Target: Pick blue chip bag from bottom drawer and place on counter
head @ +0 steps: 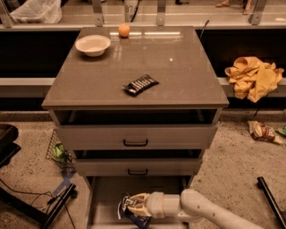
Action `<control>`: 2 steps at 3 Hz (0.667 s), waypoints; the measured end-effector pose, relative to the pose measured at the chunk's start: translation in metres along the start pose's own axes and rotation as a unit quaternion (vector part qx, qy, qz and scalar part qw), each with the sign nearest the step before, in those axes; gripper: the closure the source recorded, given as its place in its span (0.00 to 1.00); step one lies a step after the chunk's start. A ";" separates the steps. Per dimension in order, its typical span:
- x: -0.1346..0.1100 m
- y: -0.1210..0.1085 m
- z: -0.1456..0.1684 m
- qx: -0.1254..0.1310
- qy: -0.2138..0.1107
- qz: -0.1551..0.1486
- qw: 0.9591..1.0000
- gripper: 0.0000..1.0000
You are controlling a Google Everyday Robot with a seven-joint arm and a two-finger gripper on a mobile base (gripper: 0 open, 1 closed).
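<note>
Item one, the cabinet: we count three drawers under a glossy grey-brown counter (pixel 178 76).

The top drawer (pixel 135 136) and the middle drawer (pixel 137 166) each stand a little way out and carry a black handle. The bottom drawer (pixel 111 194) is pulled out furthest toward us, with its flat floor showing.

Item two, on the counter:
- A pale bowl (pixel 93 44) sits at the far left.
- A small orange (pixel 124 30) sits at the far edge, just right of the bowl.
- A black-and-white striped wrapper (pixel 140 85) lies near the middle, well apart from both.

Item three, the robot: a white arm (pixel 201 209) reaches in from the near right, low and level, into the bottom drawer. Its gripper (pixel 133 205) is over the near left part of the drawer floor.

We record the gripper as clenched on the blue chip bag (pixel 125 211). Dark crumpled foil with pale trim shows to the left of the fingers and below them. The bag is therefore inside the bottom drawer, at the near end (we cannot tell whether it rests on the floor or is raised off it).

Item four, the surroundings:
- A yellow cloth (pixel 254 78) is heaped on the ledge to the right of the cabinet.
- A snack packet (pixel 263 132) lies on the speckled floor below the cloth.
- A wire basket (pixel 58 150) with something green in it stands by the left side of the cabinet.
- A white plastic bag (pixel 35 10) lies at the far left.
- A black pole (pixel 270 201) lies on the floor at the near right.
</note>
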State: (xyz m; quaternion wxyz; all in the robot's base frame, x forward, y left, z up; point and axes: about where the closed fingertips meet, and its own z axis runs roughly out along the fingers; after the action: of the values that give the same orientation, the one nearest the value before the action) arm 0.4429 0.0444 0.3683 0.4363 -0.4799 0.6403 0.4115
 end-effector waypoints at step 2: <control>-0.084 -0.014 -0.090 0.062 0.020 0.029 0.997 1.00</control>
State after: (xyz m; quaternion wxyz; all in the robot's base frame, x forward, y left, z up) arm 0.4554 -0.0220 0.4717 0.4405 -0.4414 0.6867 0.3735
